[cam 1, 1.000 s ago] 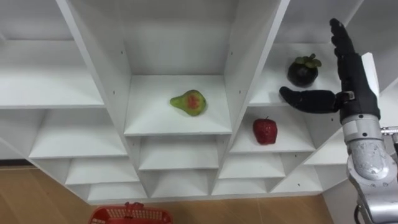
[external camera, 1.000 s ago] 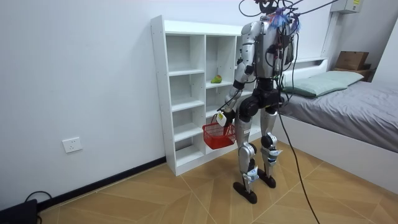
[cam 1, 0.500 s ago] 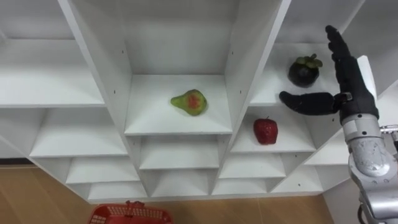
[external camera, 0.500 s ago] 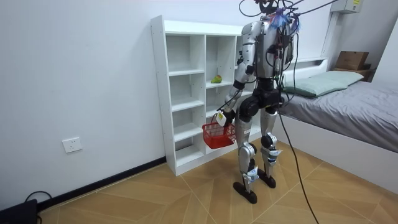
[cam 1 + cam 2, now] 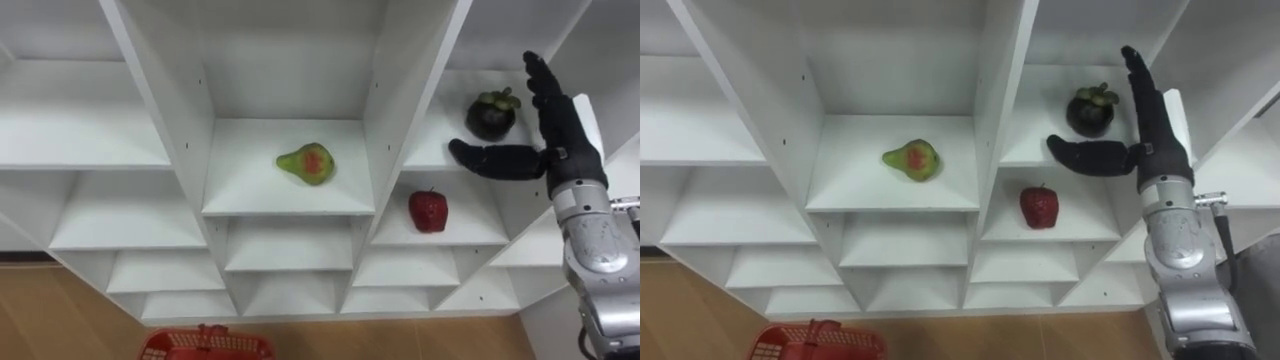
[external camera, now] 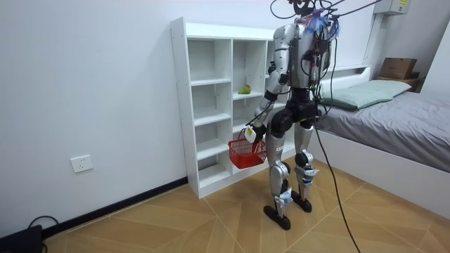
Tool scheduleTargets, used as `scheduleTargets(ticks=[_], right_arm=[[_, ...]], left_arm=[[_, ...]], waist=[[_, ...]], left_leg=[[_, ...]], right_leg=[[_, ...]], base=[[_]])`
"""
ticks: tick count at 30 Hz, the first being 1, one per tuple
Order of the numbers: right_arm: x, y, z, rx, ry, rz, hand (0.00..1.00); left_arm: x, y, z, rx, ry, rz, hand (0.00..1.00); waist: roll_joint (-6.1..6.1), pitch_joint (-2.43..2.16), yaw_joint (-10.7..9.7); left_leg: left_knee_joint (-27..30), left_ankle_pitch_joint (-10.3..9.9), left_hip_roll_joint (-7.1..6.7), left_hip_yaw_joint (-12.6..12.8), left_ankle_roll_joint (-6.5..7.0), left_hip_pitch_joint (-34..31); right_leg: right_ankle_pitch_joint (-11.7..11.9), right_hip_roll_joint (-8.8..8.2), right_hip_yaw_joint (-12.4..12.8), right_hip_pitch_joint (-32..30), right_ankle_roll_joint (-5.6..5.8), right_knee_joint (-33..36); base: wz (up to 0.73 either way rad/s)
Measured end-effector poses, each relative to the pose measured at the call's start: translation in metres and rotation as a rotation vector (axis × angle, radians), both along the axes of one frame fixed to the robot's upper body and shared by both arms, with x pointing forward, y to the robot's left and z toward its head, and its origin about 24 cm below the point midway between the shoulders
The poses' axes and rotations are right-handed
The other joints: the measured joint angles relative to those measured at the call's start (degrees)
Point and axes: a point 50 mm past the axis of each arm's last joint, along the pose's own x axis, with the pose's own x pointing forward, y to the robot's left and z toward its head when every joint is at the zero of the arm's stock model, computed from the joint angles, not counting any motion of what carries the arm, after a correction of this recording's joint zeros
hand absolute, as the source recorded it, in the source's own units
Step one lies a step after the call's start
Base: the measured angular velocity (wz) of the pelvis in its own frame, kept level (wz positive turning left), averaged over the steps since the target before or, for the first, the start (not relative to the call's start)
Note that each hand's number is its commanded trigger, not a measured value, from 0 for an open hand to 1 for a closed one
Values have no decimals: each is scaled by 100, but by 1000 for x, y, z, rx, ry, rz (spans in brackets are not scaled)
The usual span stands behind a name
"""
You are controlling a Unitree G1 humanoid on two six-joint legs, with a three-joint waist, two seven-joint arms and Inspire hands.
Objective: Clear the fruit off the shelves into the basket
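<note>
A dark purple mangosteen sits in the upper right compartment of the white closet. My right hand is open just right of it, fingers straight forward and thumb stretched out below the fruit, not touching it. A green and red pear lies in the middle compartment. A red apple stands one shelf below the mangosteen. The red basket hangs at my left side from my left hand, which is shut on its handle. The basket's rim shows at the bottom of the eye view.
I stand upright facing the closet's right half. Its other compartments hold nothing. A bed lies behind me at the room view's right. Wooden floor spreads on the room view's left.
My right hand has sunk slightly and edged a little closer to the mangosteen, staying open. The basket and the fruits have not moved.
</note>
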Motion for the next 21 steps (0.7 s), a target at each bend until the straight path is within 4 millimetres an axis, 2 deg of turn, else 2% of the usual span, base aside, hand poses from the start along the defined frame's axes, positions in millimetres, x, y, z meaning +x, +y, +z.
scheduleTargets(ticks=[12,18,21], right_arm=[[14,-7,-2,49,87,54,0],[19,-10,-6,68,128,76,0],[20,-11,-7,67,140,80,0]], left_arm=[[-3,2,3,-12,-11,20,100],[-5,3,2,-10,8,33,100],[-5,4,2,-8,8,33,100]], waist=[[-7,-7,-18],[-73,-46,-19],[-108,-44,-10]], left_leg=[[73,1,-1,-4,1,10],[103,2,-2,-37,0,9],[104,7,-2,-37,1,9]], right_leg=[[2,-8,-7,57,-3,1],[10,-10,-43,75,-15,3],[16,-11,-43,75,-16,6]], base=[[0],[2],[0]])
